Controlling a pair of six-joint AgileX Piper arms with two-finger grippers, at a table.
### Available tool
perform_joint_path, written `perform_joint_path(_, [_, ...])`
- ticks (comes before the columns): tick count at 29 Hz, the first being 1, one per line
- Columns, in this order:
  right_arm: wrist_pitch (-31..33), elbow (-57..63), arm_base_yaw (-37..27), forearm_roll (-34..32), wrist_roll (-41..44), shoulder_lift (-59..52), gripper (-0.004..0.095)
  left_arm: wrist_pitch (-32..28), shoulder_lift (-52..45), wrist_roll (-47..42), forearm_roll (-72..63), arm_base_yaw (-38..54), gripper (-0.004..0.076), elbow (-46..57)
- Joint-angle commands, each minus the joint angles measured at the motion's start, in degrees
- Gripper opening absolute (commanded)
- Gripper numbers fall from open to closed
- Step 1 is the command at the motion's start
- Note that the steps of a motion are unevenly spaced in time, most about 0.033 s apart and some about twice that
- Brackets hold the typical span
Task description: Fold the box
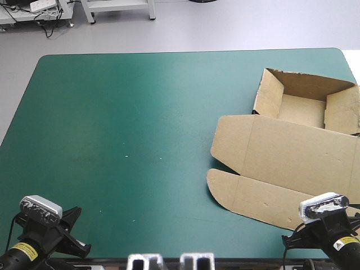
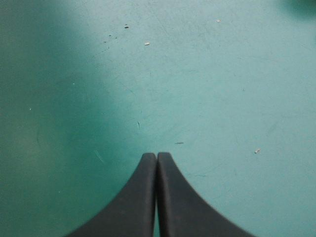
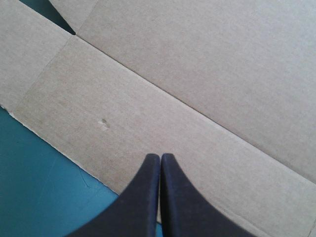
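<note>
Grippers held low at near corners, left gripper (image 2: 157,157) pressed together over teal-green cover (image 1: 140,124), right gripper (image 3: 160,158) pressed together over box (image 1: 292,154), tray set far, lid laid flat nearward.

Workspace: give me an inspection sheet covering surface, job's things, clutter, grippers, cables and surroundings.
Surface: teal-green cover, bare across its left and middle.
Job's things: box at the right side, tray walls raised at the far end, lid lying flat toward the near edge.
Clutter: a few pale specks on the cover.
Grippers: left gripper jaws shut, over bare cover; right gripper jaws shut, empty, over the lid's outer flap.
Cables: dark cables beyond the far-left corner and by the arms.
Surroundings: grey floor and white shelving beyond the far edge.
</note>
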Motion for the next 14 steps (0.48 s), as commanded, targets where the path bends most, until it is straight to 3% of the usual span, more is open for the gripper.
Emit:
perform_joint_path(1, [-0.8,-1.2,0.0,2.1,4.4,0.5,-0.0006,-4.0,0.7,-0.2,-0.7,0.0,-0.0011,-1.3])
perform_joint_path(14, [-0.3,-1.2,0.0,2.5,4.7,0.5,-0.0005,-4.0,0.7,-0.2,-0.7,0.0,-0.0011,-1.3])
